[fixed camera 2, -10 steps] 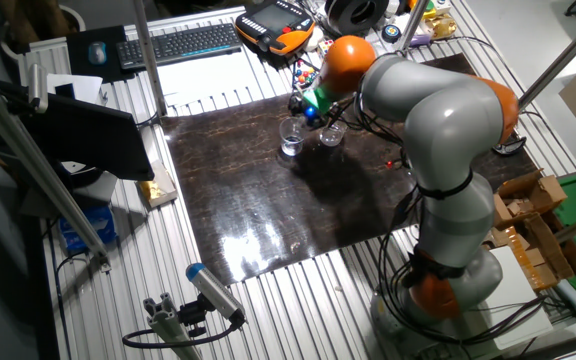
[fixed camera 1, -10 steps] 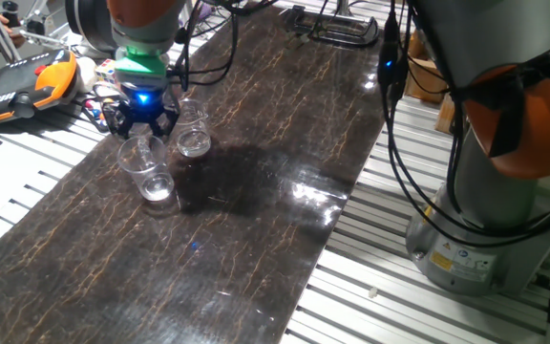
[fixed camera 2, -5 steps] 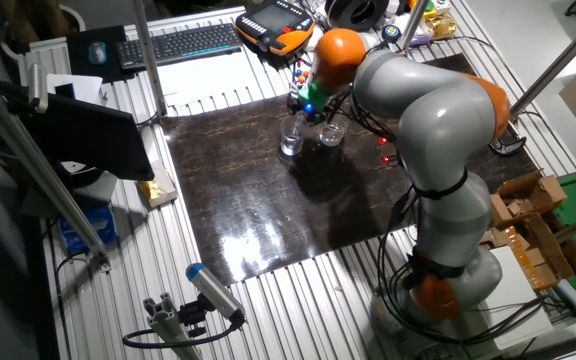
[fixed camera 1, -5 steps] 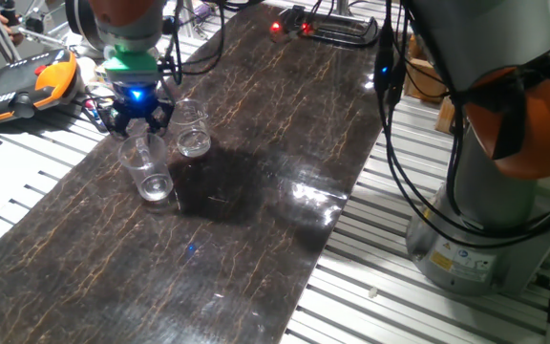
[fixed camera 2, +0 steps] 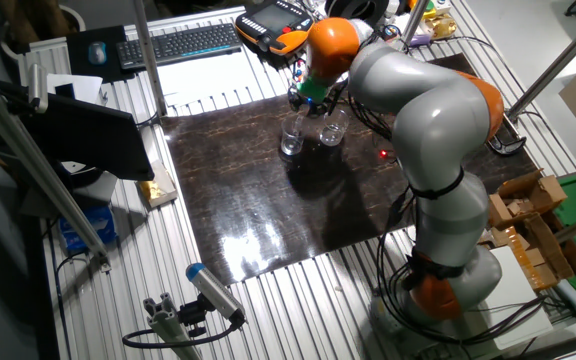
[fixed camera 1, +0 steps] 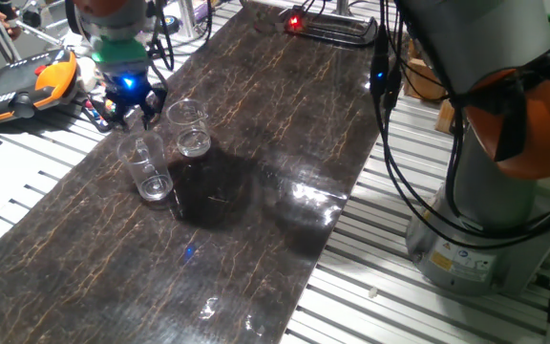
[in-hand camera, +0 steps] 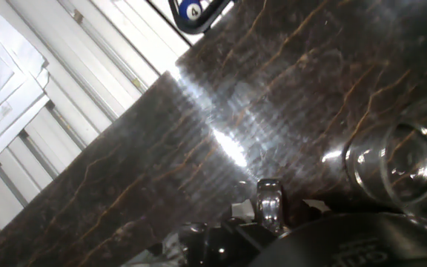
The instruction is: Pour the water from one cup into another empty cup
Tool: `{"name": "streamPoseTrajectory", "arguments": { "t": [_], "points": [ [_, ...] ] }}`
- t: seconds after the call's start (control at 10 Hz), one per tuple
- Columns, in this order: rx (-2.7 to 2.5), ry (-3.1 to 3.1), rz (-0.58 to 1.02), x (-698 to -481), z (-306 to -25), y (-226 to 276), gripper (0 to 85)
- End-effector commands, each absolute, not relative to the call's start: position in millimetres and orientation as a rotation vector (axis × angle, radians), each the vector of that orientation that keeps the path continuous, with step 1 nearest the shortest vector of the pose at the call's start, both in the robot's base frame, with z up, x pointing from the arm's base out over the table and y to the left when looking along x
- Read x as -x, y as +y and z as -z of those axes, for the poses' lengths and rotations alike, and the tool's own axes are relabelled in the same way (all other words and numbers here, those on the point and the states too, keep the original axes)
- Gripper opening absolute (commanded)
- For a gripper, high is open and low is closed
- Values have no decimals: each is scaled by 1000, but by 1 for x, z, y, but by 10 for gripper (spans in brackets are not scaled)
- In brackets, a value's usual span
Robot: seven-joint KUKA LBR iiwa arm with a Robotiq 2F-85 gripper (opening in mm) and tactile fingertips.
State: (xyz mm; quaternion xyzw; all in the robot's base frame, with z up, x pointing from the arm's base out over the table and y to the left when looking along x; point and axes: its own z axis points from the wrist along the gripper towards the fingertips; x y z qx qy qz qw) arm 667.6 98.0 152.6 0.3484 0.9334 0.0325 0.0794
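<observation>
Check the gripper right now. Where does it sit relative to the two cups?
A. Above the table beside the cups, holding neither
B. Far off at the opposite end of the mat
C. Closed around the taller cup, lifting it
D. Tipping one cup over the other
A. The gripper hangs just past the two cups with nothing between its fingers; the taller cup and the shorter cup both stand upright on the mat.

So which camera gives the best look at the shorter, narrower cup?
One fixed view: the shorter cup stands whole and close, upright on the mat. The other fixed view shows it small and far away. In the hand view I cannot tell which cup shows.
</observation>
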Motion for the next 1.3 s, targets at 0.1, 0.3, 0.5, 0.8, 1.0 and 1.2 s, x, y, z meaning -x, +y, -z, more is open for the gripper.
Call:
{"name": "streamPoseTrajectory", "arguments": {
  "t": [0.1,0.3,0.5,0.8,1.0,1.2],
  "points": [
    [-1023,2825,-89,-668,-171,93,327],
    [-999,2856,-69,-665,-197,85,233],
    [-943,2874,-44,-653,-223,73,150],
    [-868,2900,-67,-643,-241,60,7],
    [-789,2929,-71,-642,-249,43,7],
    [-697,2933,-70,-635,-249,24,7]
  ]
}}
